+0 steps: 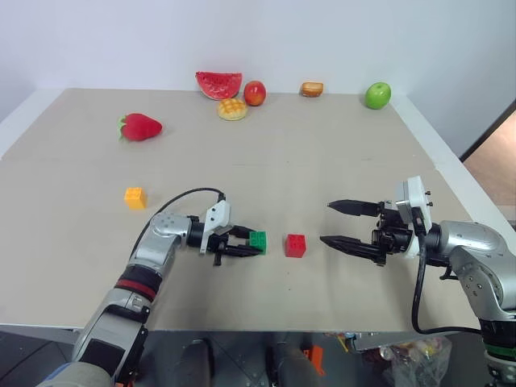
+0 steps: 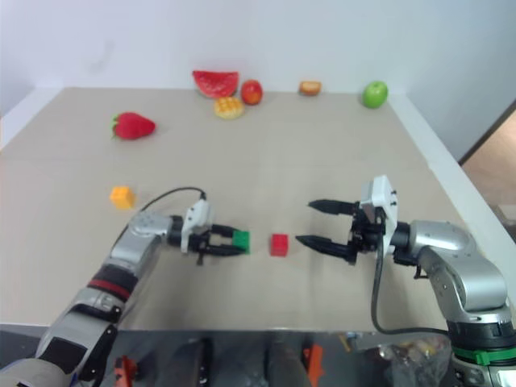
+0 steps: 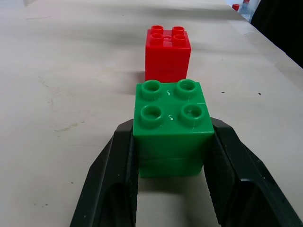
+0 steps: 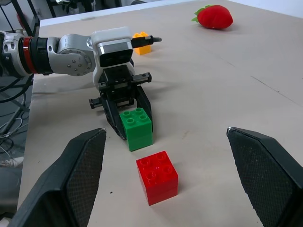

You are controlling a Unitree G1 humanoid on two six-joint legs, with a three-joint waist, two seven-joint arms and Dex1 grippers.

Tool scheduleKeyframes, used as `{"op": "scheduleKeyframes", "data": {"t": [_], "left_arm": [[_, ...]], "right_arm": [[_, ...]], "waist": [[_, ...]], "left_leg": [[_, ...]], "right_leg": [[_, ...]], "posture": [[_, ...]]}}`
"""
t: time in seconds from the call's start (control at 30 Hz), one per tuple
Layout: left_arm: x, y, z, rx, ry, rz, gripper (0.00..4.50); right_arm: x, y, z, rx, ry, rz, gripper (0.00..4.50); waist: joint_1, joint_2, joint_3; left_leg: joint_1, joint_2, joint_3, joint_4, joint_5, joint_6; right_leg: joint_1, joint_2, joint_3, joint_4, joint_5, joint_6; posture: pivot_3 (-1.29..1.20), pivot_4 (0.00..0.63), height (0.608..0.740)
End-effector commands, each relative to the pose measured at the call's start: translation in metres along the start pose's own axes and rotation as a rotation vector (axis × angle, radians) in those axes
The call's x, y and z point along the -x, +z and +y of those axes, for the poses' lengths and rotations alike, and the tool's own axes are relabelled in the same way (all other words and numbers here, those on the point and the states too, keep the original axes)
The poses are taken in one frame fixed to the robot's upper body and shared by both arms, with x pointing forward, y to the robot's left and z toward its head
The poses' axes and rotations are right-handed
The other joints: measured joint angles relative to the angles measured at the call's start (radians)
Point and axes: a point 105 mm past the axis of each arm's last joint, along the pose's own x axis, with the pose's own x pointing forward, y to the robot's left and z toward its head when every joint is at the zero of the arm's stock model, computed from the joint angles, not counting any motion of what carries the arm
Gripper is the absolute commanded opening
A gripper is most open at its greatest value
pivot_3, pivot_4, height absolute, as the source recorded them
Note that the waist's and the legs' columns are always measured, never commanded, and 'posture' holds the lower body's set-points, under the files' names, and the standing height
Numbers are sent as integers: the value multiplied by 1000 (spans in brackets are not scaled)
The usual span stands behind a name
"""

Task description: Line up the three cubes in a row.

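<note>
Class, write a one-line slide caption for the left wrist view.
The left tool grips the green cube just short of the red cube on the tan table.

Both arms are clad in rounded silver-grey metal shells with black joints, and the left forearm carries a red ring between black bands. Each wrist bears a white boxy camera housing, fed by a looping black cable. The left gripper [image 1: 248,247] and right gripper [image 1: 337,223] have tapered matte black fingers with finely textured inner pads.
</note>
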Motion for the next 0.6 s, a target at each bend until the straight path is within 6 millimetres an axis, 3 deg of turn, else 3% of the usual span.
{"op": "scheduleKeyframes", "data": {"t": [0.03, 0.13, 0.17, 0.33, 0.47, 0.6], "left_arm": [[2, -1, -1, -27, -1, 17, 1311], [4, -4, 2, -7, 18, 21, 1311], [4, -5, 2, 4, 21, 22, 2373], [3, -5, 7, -40, 61, 28, 4039], [12, -3, 10, -23, 100, 21, 4039], [39, -6, 10, -23, 166, 53, 4039]], "right_arm": [[0, 9, -1, 39, 4, -22, 4237], [0, 9, -1, 39, 3, -23, 4237], [0, 9, -1, 39, 3, -23, 4237], [-1, 10, -2, 39, 2, -27, 4237], [-2, 11, -1, 38, 7, -33, 4237], [-2, 13, 0, 41, 12, -42, 4237]], "waist": [[0, 0, 0], [0, 0, 0], [0, 0, 0], [0, 0, 0], [0, 0, 0], [-14, 0, 0]], "left_leg": [[0, 0, 0, 0, 0, 0], [0, 0, 0, 0, 0, 0], [0, 0, 0, 0, 0, 0], [0, 0, 0, 0, 0, 0], [0, 0, 0, 0, 0, 1], [1, 1, 0, 0, 1, 1]], "right_leg": [[0, 0, 0, 0, 0, 0], [0, 0, 0, 0, 0, 0], [0, 0, 0, 0, 0, 0], [0, 0, 0, 0, 0, 0], [0, 0, 0, 0, 1, 0], [0, 0, 0, 0, 2, -1]], "posture": [[0, 150, 740], [0, 150, 740], [0, 150, 740], [0, 150, 740], [0, 150, 740], [0, 150, 740]]}}
